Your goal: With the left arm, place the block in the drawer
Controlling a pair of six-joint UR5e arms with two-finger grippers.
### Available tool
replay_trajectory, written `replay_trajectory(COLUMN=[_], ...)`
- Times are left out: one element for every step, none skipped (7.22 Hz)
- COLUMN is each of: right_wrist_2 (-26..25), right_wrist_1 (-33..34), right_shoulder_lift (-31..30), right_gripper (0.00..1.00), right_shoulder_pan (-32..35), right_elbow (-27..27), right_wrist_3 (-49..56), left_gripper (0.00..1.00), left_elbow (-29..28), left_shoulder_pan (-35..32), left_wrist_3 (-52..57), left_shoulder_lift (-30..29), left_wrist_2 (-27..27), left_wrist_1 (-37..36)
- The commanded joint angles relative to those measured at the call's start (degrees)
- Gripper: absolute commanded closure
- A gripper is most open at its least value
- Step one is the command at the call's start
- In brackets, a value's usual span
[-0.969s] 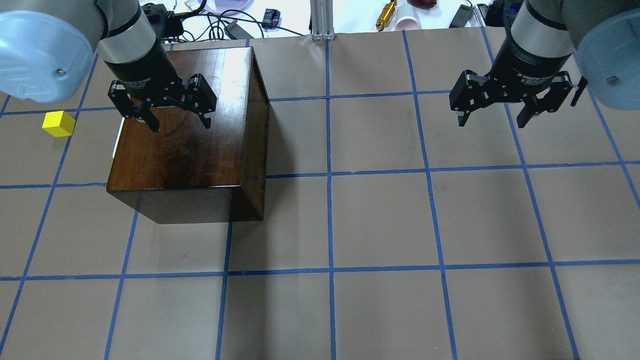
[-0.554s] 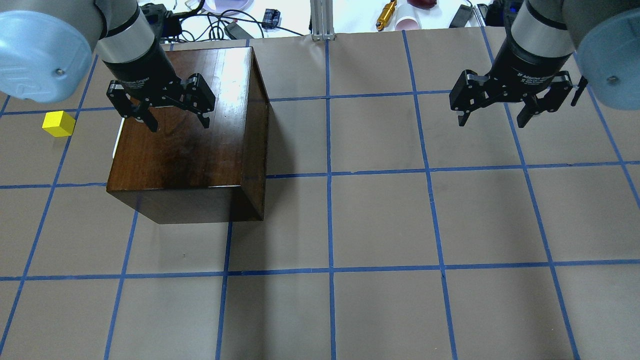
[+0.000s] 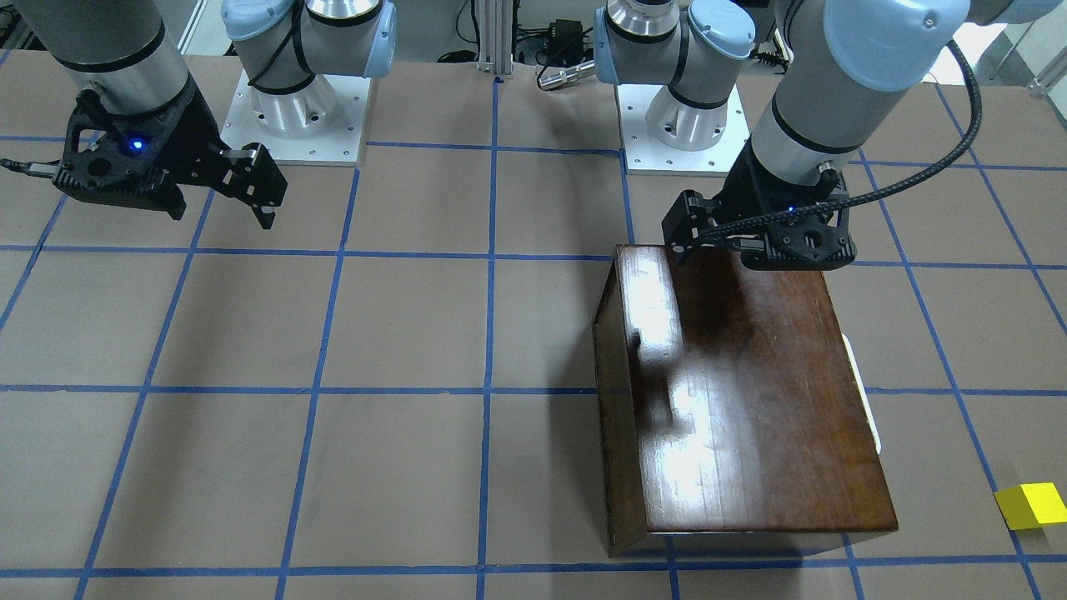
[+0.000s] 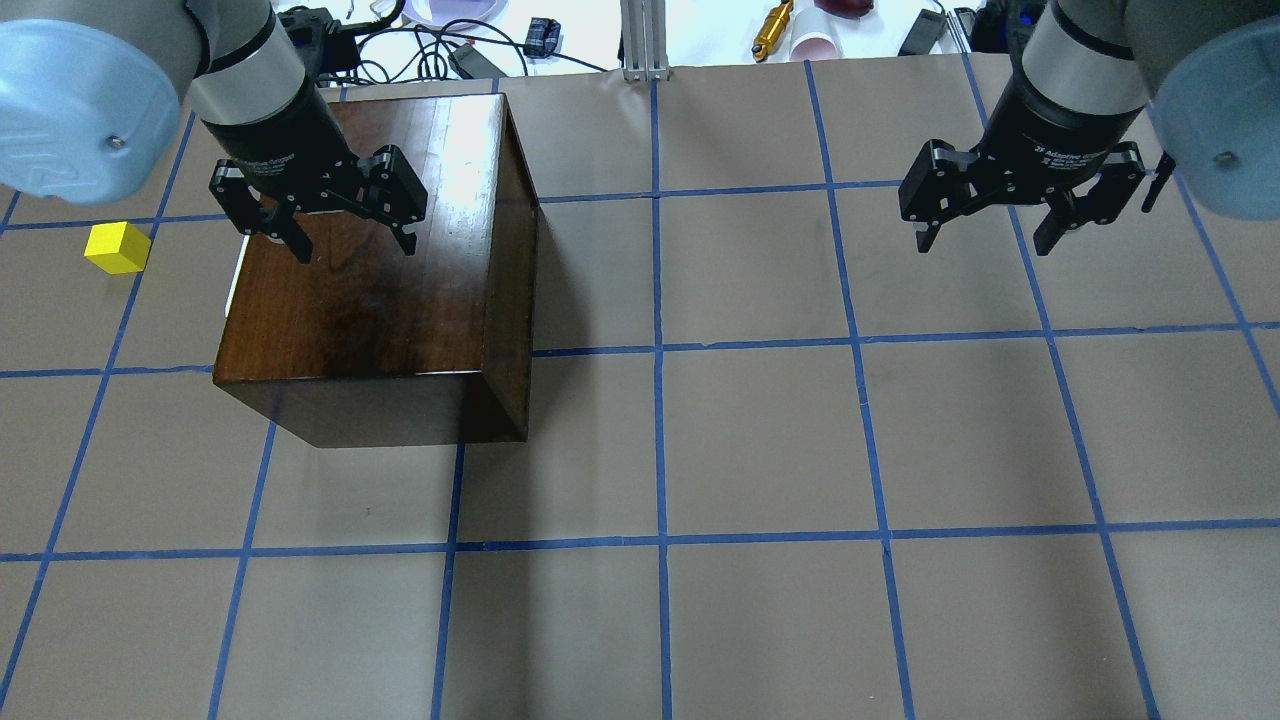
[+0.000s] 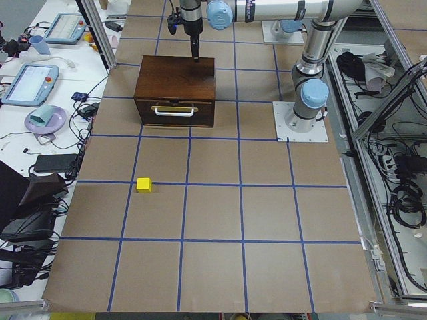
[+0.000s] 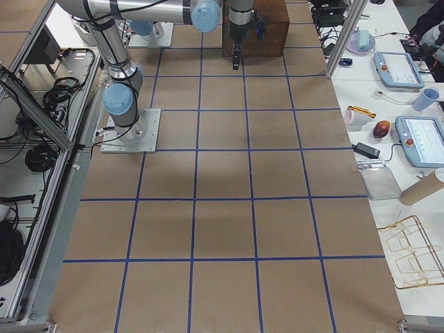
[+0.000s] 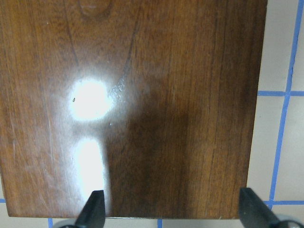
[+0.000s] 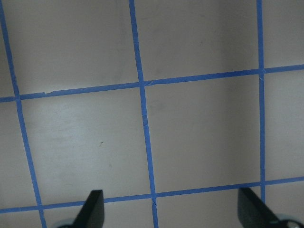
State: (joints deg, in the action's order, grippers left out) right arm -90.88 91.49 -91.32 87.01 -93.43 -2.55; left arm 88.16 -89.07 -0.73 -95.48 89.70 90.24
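Note:
The yellow block [image 4: 118, 248] sits on the table to the left of the dark-brown wooden box [image 4: 380, 300]; it also shows in the front view [image 3: 1034, 505] and the exterior left view [image 5: 143, 185]. The drawer [image 5: 175, 113] is shut, its white handle facing the block. My left gripper [image 4: 353, 250] is open and empty above the far part of the box's top, as the left wrist view [image 7: 173, 211] shows. My right gripper [image 4: 985, 243] is open and empty above bare table at the far right.
An aluminium post [image 4: 645, 40], cables, a gold cylinder [image 4: 773, 30] and a cup lie beyond the table's far edge. The arm bases [image 3: 292, 108] stand at the robot's side. Blue tape lines grid the brown table.
My left gripper has shifted slightly left and toward the far edge over the box top, still open. The block, box and right arm have not moved.

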Motion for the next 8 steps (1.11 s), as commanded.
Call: replay_trajectory(right_wrist_2=[0.00,0.00,0.00,0.00,0.00,0.00,0.00,0.00], right_wrist_1=[0.00,0.00,0.00,0.00,0.00,0.00,0.00,0.00], right_shoulder_lift=[0.00,0.00,0.00,0.00,0.00,0.00,0.00,0.00], right_gripper=[0.00,0.00,0.00,0.00,0.00,0.00,0.00,0.00], right_shoulder_pan=[0.00,0.00,0.00,0.00,0.00,-0.09,0.00,0.00], right_elbow=[0.00,-0.08,0.00,-0.08,0.00,0.00,0.00,0.00], right_wrist_3=[0.00,0.00,0.00,0.00,0.00,0.00,0.00,0.00], left_gripper=[0.00,0.00,0.00,0.00,0.00,0.00,0.00,0.00], left_elbow=[-0.10,-0.36,-0.27,-0.19,-0.10,-0.10,-0.36,-0.80], left_shoulder_pan=[0.03,-0.05,-0.05,-0.05,0.03,0.12,0.64,1.00], left_wrist_3=[0.12,0.03,0.03,0.03,-0.49,-0.58,-0.76,-0.50], left_shoulder_lift=[0.03,0.03,0.03,0.03,-0.15,-0.15,-0.41,-0.41], left_wrist_2=[-0.31,-0.23,-0.14,0.04,0.39,0.56,0.48,-0.04], left_wrist_1=[0.02,0.02,-0.07,-0.16,-1.11,-1.30,-1.39,-1.56])
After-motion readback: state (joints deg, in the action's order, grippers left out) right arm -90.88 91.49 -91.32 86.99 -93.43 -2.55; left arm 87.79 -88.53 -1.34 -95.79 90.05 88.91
